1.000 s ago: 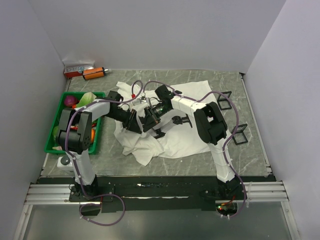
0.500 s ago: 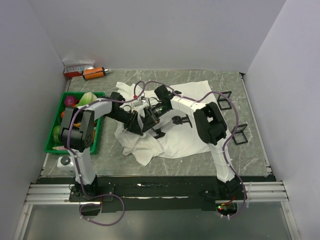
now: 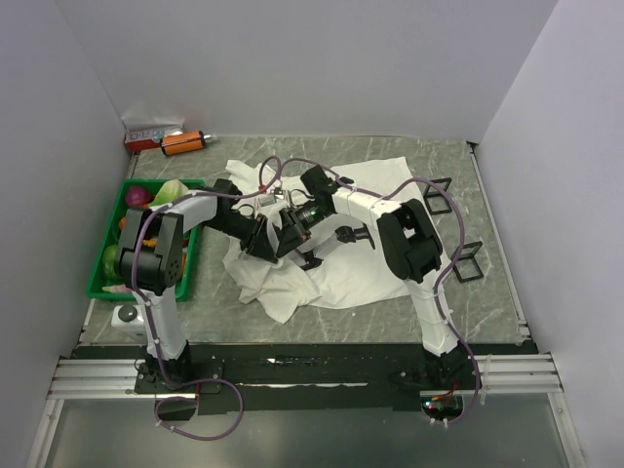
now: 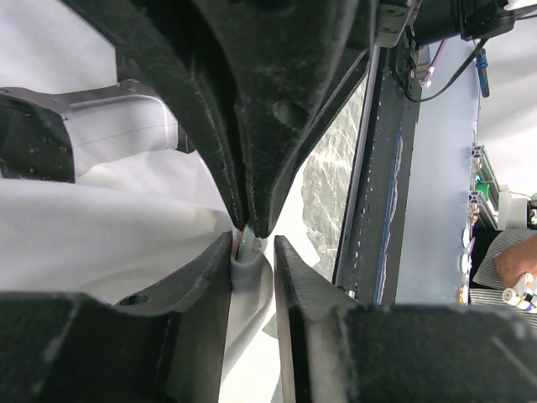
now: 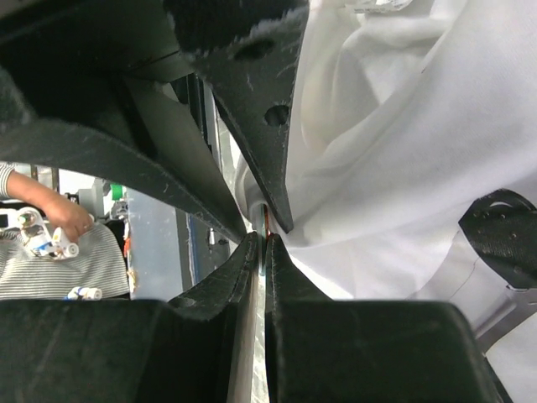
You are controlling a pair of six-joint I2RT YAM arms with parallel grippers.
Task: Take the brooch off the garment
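Right pincer (image 5: 262, 243) pressed nearly together, nipping tiny orange-gold brooch (image 5: 267, 220); left pincer (image 4: 252, 252) slightly parted, straddling fold of white cloth garment (image 5: 377, 126).

From above, the left hand (image 3: 265, 242) and right hand (image 3: 289, 237) meet over the garment (image 3: 331, 273) and cover the spot between; the brooch cannot be made out. In the left wrist view a thin orange sliver (image 4: 242, 241) shows at the right hand's tips, too small to tell if it is the brooch. The right wrist view shows a like sliver (image 5: 267, 222), mostly hidden by dark fingers. Whether the left hand's fingers (image 4: 201, 285) press the cloth between them or stand just free cannot be told. Each wrist view cuts its own fingers off at the bottom edge. A person (image 4: 510, 269) in stripes is cut off at the side.
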